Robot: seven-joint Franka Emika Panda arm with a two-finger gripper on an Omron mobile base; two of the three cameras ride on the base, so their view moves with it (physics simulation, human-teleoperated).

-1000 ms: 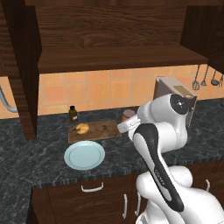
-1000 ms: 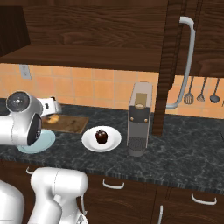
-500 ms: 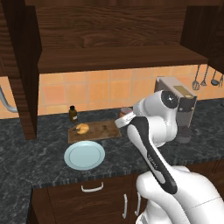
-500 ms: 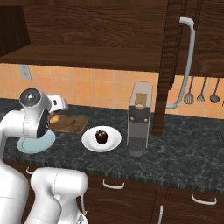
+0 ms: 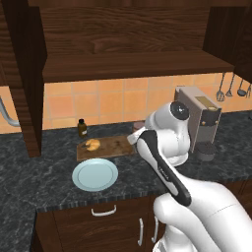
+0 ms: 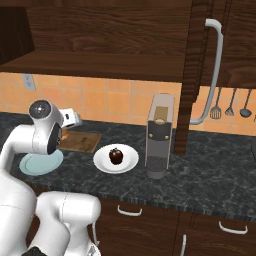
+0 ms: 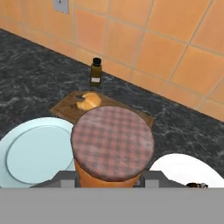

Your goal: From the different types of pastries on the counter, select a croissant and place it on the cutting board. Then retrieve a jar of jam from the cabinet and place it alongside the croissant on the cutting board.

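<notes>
My gripper [image 7: 110,176] is shut on the jar of jam [image 7: 112,142], whose checked pinkish lid faces the hand camera and whose orange body shows below it. Beyond the jar, the golden croissant [image 7: 89,101] lies on the left end of the brown cutting board [image 7: 141,116]. From the left base, the gripper [image 5: 136,136] hangs over the board's [image 5: 115,146] right end, with the croissant [image 5: 92,144] at the other end. The chocolate cupcake [image 6: 116,156] sits on a white plate [image 6: 131,162] on the dark marbled counter [image 6: 210,175]. The cabinet shelf [image 5: 133,64] runs above.
A pale blue plate [image 5: 95,174] lies in front of the board. A dark brown bottle [image 5: 82,128] stands behind the board by the orange tiles. A coffee machine [image 6: 159,135] stands right of the white plate. Utensils [image 6: 230,105] hang on the far right wall.
The arm has drawn up and turned, and the hand with the jar has shifted a little over the right end of the board. Croissant, plates and cupcake have stayed put.
</notes>
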